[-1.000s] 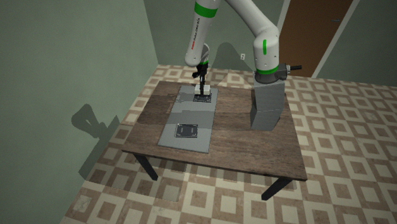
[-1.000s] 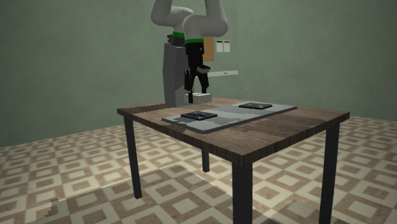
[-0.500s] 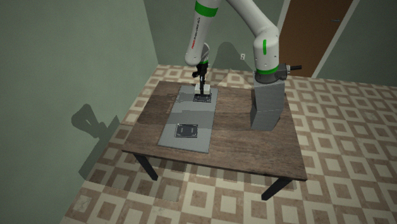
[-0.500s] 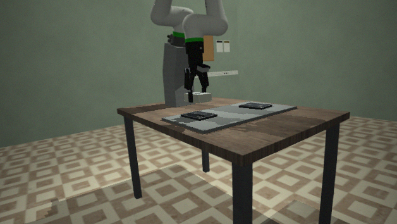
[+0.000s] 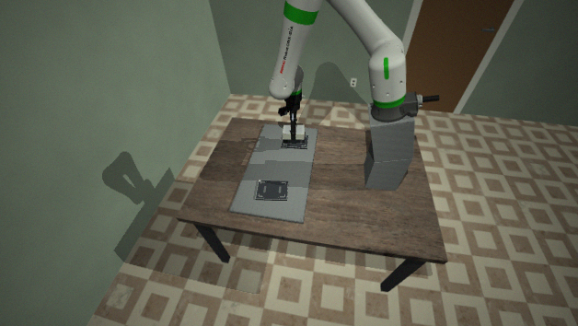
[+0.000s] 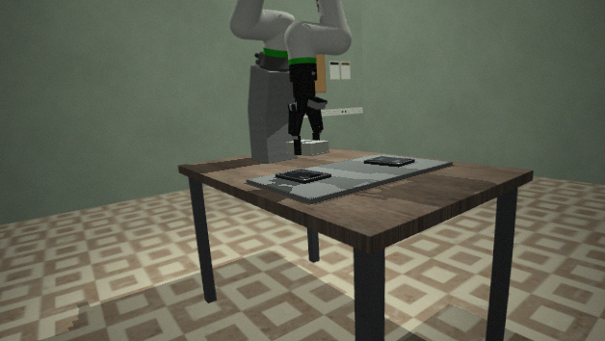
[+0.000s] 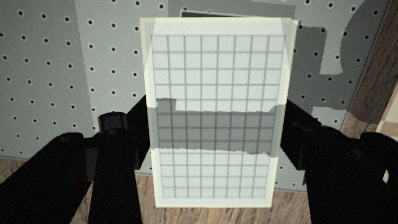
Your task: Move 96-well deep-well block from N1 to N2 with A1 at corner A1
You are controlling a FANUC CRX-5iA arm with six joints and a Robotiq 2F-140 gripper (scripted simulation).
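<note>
The white 96-well deep-well block (image 5: 296,133) hangs a little above the dark plate nest N1 (image 5: 294,145) at the far end of the grey mat (image 5: 276,172). My gripper (image 5: 293,125) is shut on the block, its fingers on the two long sides. In the wrist view the block (image 7: 215,112) fills the middle, with black fingers left and right of it (image 7: 215,136) and the nest's edge (image 7: 235,13) showing past its top. Nest N2 (image 5: 271,190) lies bare at the near end of the mat. In the exterior view the block (image 6: 310,146) is held above N1 (image 6: 303,175), and N2 (image 6: 389,161) is to the right.
The arm's grey pedestal (image 5: 390,152) stands on the wooden table (image 5: 322,184) to the right of the mat. The mat's perforated surface (image 7: 45,75) lies under the block. A wall stands close on the table's left side.
</note>
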